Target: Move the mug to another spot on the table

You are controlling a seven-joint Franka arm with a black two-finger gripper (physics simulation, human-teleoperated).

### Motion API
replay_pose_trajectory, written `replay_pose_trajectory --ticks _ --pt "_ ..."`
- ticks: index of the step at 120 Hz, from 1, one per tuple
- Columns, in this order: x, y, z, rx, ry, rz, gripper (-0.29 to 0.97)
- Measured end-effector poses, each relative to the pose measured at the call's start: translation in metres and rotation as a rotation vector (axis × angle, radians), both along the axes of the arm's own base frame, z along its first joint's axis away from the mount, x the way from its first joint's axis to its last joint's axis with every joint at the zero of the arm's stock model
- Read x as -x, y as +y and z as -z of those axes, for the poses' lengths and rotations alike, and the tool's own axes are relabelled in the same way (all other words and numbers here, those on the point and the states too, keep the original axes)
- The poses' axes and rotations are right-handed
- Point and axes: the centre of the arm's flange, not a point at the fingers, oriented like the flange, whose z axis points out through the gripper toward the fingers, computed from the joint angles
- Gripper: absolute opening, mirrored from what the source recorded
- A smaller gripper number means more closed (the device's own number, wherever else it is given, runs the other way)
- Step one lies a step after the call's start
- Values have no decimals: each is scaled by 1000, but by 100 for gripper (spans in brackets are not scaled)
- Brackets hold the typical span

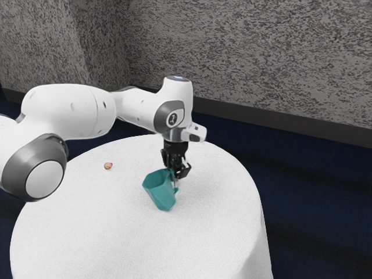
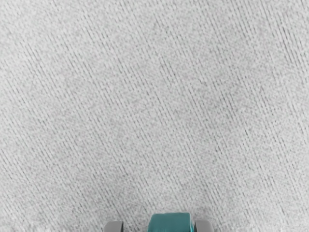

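A teal mug hangs tilted just above the round white table, near its middle. My black gripper is shut on the mug's handle at its right side. In the wrist view a teal piece of the mug sits between my two grey fingertips, with the white tabletop behind it.
A small brownish object lies on the table toward the exterior view's left, behind the mug. The table's rounded edge drops to a dark blue floor on the exterior view's right. A speckled grey wall stands at the back.
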Motion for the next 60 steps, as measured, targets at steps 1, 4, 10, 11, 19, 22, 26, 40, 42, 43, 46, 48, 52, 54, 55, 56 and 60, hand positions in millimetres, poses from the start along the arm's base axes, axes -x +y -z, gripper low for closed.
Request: replay_pose_trajectory --ticks 1,4,10,11,19,22,26,40,42,43,46,48,52,54,55,56,60 --pt "0 0 -1 -4 4 1 7" --pt "1 1 -3 -16 19 2 7" --pt "2 0 -10 -39 43 6 6" --pt "2 -1 -11 -43 48 6 5" --pt "4 0 -20 -67 82 3 3" --pt "5 0 -23 -74 96 0 3" --pt "6 2 -26 -83 116 -6 3" --pt "13 18 -30 -109 186 -41 -1" --pt "14 20 -29 -113 195 -46 -2" --pt "15 21 -29 -115 200 -49 -2" --pt "17 25 -27 -122 214 -56 -3" --pt "18 27 -25 -126 223 -60 -4" --pt "20 30 -23 -134 240 -67 -5" --pt "21 33 -22 -138 247 -72 -5" --pt "21 34 -22 -140 250 -74 -5" --pt "21 35 -21 -142 253 -77 -6" --pt "23 40 -17 -152 270 -85 -6"
